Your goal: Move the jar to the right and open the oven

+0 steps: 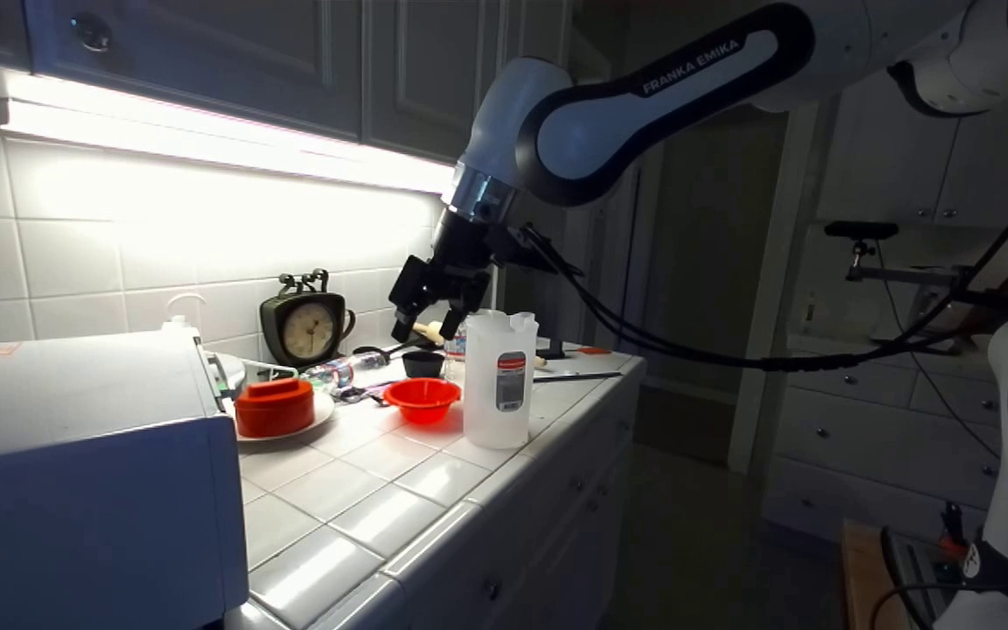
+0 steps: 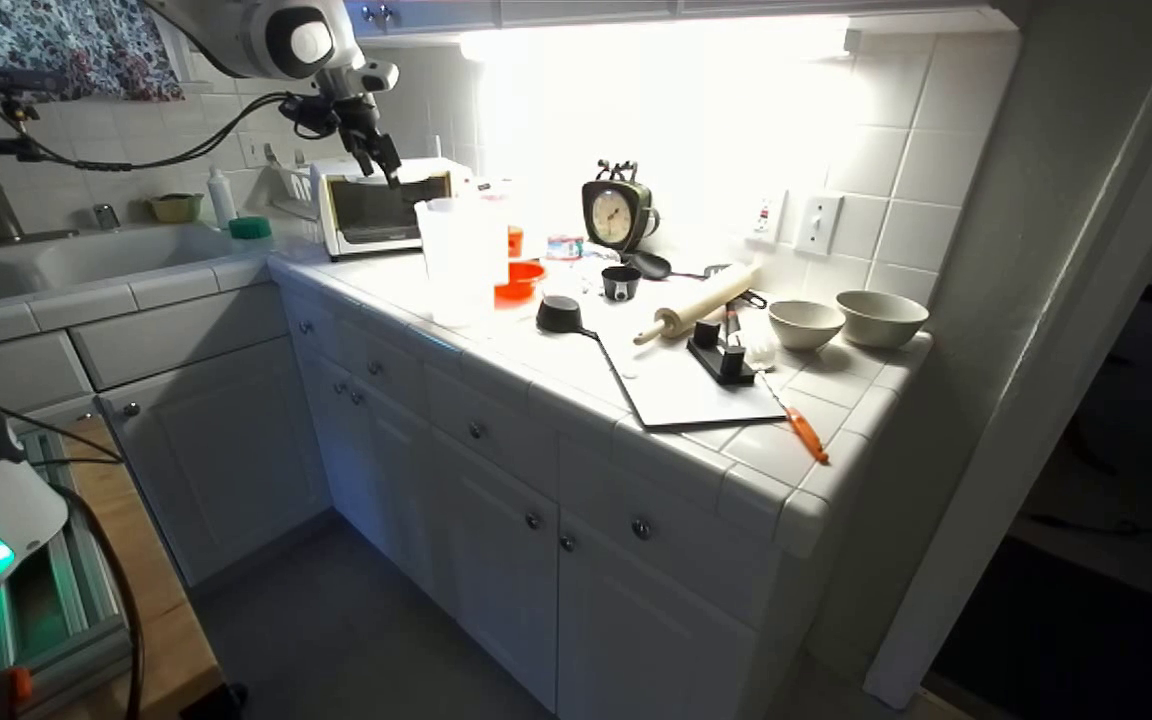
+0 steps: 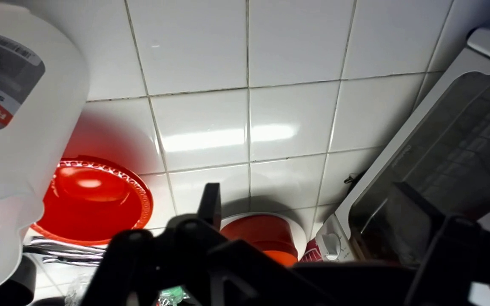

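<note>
Nr fingers [image 3: 212,205], outside gap: jar [image 3: 19,157]

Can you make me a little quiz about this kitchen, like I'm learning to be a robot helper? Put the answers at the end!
1. True or false: the gripper is open.
2. Count: in an exterior view, how many pale bowls are beside the rolling pin?
3. Fill in: in the wrist view, the jar is at the left edge and the ____ is at the right edge.

Key:
1. True: its fingers stand apart.
2. Two.
3. The oven.
</note>
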